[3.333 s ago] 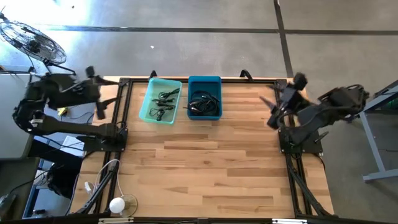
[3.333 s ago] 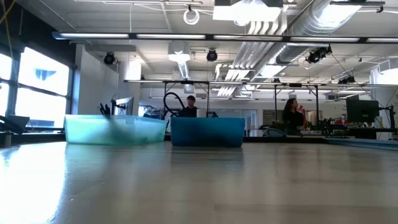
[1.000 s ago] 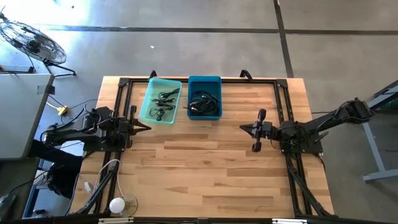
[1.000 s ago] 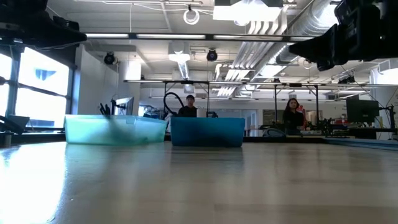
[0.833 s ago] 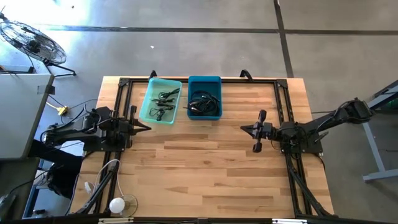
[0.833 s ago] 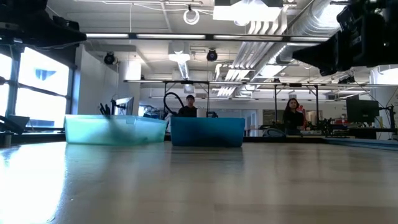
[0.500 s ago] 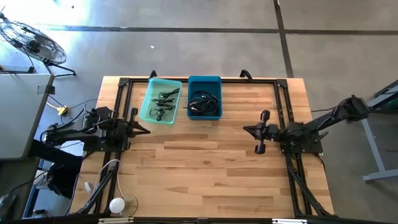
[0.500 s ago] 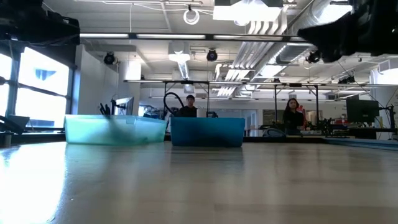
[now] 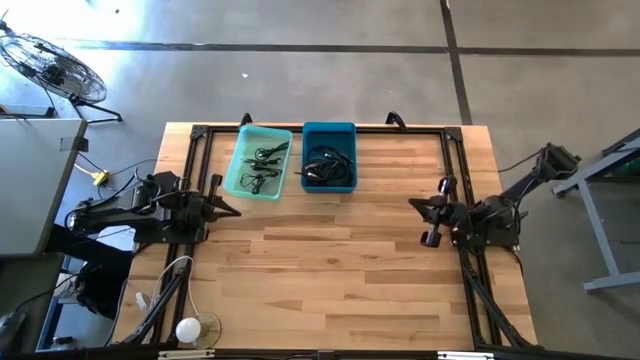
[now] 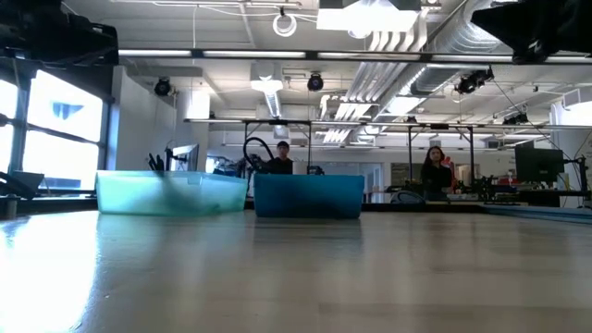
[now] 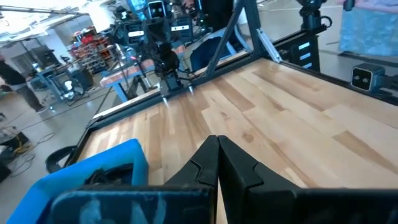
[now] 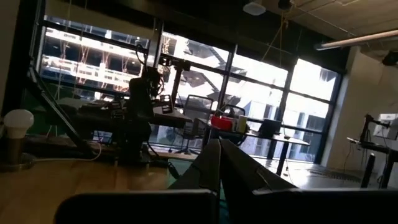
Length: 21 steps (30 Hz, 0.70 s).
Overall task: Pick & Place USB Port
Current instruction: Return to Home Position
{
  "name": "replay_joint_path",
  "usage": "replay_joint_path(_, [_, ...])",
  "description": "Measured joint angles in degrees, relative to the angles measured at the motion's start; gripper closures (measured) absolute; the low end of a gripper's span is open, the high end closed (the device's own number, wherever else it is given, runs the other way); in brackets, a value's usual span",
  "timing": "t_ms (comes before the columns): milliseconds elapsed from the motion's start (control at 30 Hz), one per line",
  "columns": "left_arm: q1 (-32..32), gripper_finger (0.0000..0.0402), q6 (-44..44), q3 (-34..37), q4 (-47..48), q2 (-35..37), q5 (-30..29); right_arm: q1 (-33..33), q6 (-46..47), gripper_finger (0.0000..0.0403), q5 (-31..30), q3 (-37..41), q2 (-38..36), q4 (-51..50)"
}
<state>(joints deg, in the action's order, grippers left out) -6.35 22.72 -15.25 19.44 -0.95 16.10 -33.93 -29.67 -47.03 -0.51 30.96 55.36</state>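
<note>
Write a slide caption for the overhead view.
Left gripper and right gripper shut at opposite table edges; cables sorted into green bin and blue bin.

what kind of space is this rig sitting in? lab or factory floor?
Most likely an open-plan robotics lab or workshop. Exposed ducts run overhead, people and a monitor show beyond the table, and the floor is bare concrete.

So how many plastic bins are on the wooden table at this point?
2. A light green rectangular plastic bin and a blue rectangular plastic bin sit side by side at the far edge of the wooden table. Both hold dark cables.
</note>
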Motion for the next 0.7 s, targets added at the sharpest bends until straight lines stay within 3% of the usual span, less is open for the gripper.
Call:
replay_joint_path(233, [0.0,0.0401,0.1,0.0,0.0,0.0,-1.7,0.9,-2.3,0.0403,1.8,0.0,-13.9,-12.1])
replay_joint_path(500, [0.0,0.0401,1.0,0.0,0.0,0.0,-3.6,3.9,4.8,0.0403,6.1,0.0,-30.3,-32.9])
replay_joint_path(700, [0.0,0.0401,1.0,0.0,0.0,0.0,-4.0,7.9,7.6,0.0403,8.0,0.0,-30.7,-37.4])
